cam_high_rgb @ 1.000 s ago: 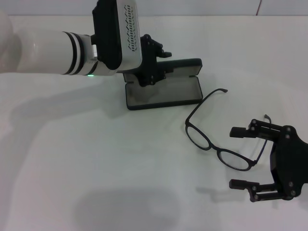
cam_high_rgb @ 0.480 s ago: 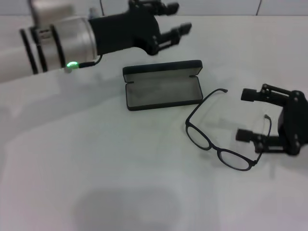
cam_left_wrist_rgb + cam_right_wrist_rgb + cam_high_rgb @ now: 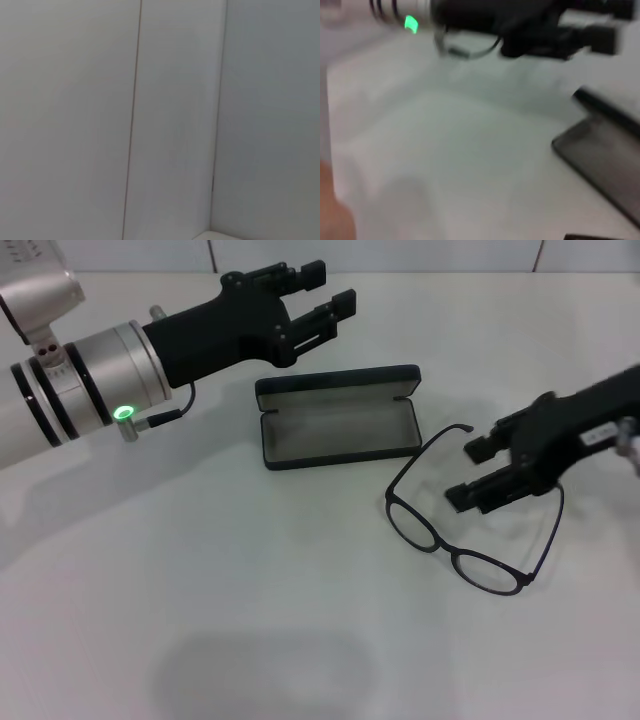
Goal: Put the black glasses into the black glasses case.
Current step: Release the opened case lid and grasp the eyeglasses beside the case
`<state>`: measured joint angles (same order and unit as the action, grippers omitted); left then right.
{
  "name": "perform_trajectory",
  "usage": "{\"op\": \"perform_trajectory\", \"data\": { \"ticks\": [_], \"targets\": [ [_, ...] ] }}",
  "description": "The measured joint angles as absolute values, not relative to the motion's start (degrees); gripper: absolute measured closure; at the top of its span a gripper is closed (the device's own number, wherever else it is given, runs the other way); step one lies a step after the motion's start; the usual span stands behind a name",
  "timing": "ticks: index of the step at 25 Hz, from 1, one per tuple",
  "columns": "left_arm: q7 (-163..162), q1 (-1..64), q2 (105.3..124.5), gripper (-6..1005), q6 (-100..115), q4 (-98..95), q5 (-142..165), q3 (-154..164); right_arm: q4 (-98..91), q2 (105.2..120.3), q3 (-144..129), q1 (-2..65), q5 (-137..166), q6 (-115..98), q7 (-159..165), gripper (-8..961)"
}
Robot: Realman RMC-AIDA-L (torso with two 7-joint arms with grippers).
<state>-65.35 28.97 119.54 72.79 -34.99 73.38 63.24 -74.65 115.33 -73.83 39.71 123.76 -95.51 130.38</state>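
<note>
The black glasses (image 3: 445, 547) lie unfolded on the white table, to the right of and in front of the black glasses case (image 3: 338, 427). The case lies open with its grey lining up and its lid raised at the back. It also shows in the right wrist view (image 3: 605, 160). My right gripper (image 3: 468, 472) is open and hovers over the glasses' temple arms, fingers pointing left. My left gripper (image 3: 330, 288) is open and empty, in the air behind the case's left part. The left arm shows blurred in the right wrist view (image 3: 520, 25).
The white table (image 3: 200, 590) carries only the case and the glasses. A pale wall rises behind the table's far edge. The left wrist view shows only wall panels (image 3: 75, 120).
My right gripper has swung left and now sits over the glasses' temple arms. My left gripper let go of the case lid, rose and then shifted a little left. Case and glasses stayed put.
</note>
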Motion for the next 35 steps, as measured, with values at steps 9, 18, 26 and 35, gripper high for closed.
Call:
{"op": "perform_trajectory", "data": {
  "ticks": [9, 18, 26, 35],
  "targets": [
    [-64.90, 29.37, 118.83, 485, 72.43, -33.91, 73.37, 63.10, -74.55, 116.06, -87.33, 47.46, 133.71, -95.02, 142.78, 255],
    [-65.42, 29.50, 118.11, 485, 72.38, -33.84, 73.37, 63.10, -72.67, 116.19, -98.18, 46.59, 134.59, -87.28, 147.06, 260],
    [-65.46, 30.37, 117.48, 485, 72.32, -33.30, 73.37, 63.11, -68.73, 116.19, -102.69, 46.12, 134.66, -82.03, 147.89, 316],
    [-66.33, 30.83, 116.93, 485, 72.16, -33.60, 73.34, 63.52, -68.61, 116.19, -103.62, 45.35, 134.59, -80.67, 147.53, 576]
  ]
}}
